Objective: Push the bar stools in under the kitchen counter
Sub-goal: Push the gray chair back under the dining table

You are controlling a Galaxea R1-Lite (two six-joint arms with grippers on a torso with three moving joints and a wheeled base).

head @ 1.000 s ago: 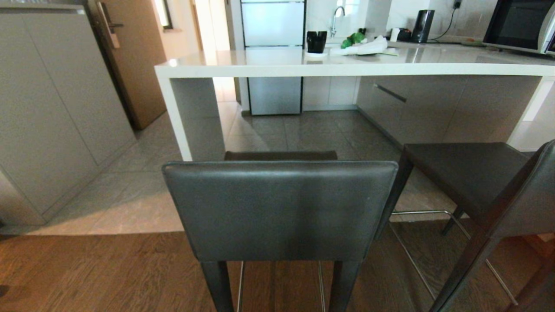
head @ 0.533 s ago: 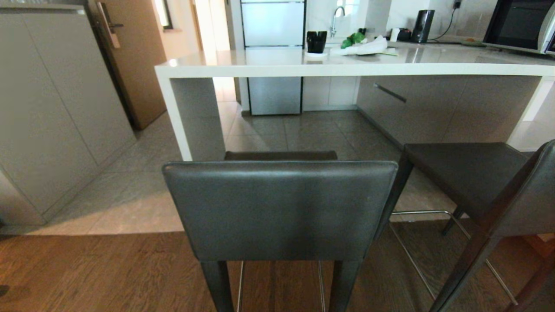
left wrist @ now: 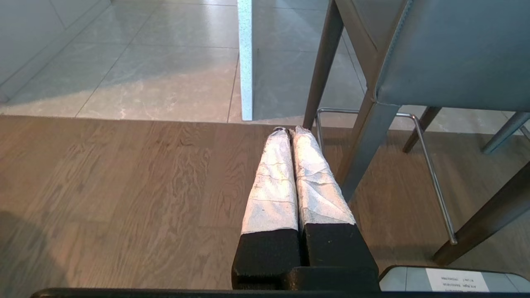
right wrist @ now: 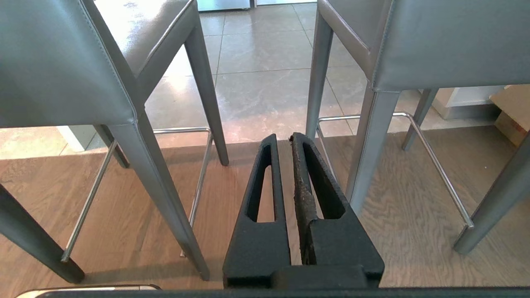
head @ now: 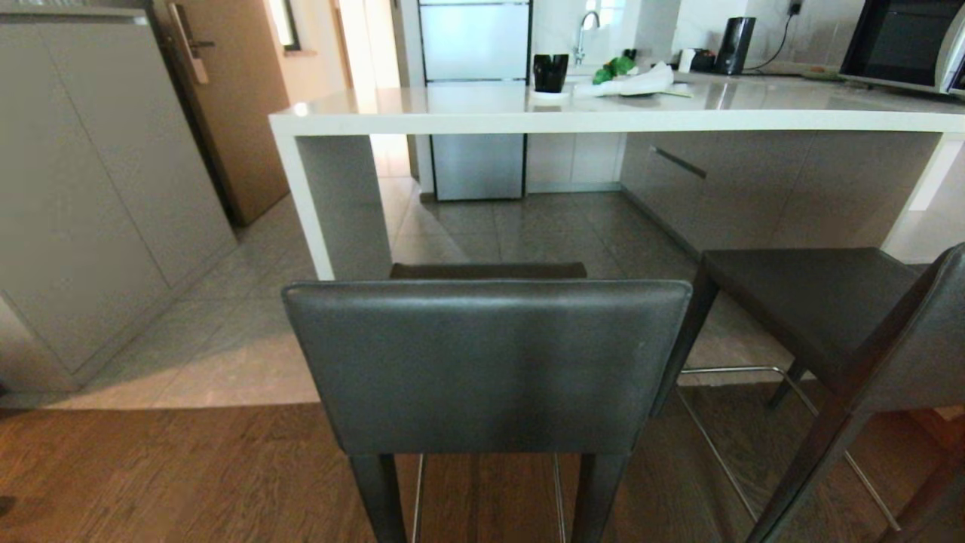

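Two bar stools stand pulled out from the bench [head: 603, 119], on the seam where the grey floor tiles [head: 226, 339] meet the wooden floor [head: 151, 475]. The nearer stool [head: 486, 366] faces the bench squarely, its backrest toward the robot, just right of the white slab leg [head: 305, 204]. The second stool [head: 822, 309] stands close beside it on the right, also facing the bench squarely, its seat in the open. On the benchtop sit a black cup [head: 550, 72], some green leaves [head: 612, 69], a white cloth [head: 633, 81] and a dark kettle [head: 735, 45]; a microwave [head: 905, 41] stands far right. Beyond are a fridge [head: 475, 98], a wooden door [head: 226, 105] and grey cupboards [head: 90, 196] on the left. The left claw [left wrist: 288, 131] hangs low over the wood beside a stool leg, its white-wrapped fingers pressed together, holding nothing. The right claw [right wrist: 282, 140] hangs low between the two stools, fingers nearly touching, also empty.
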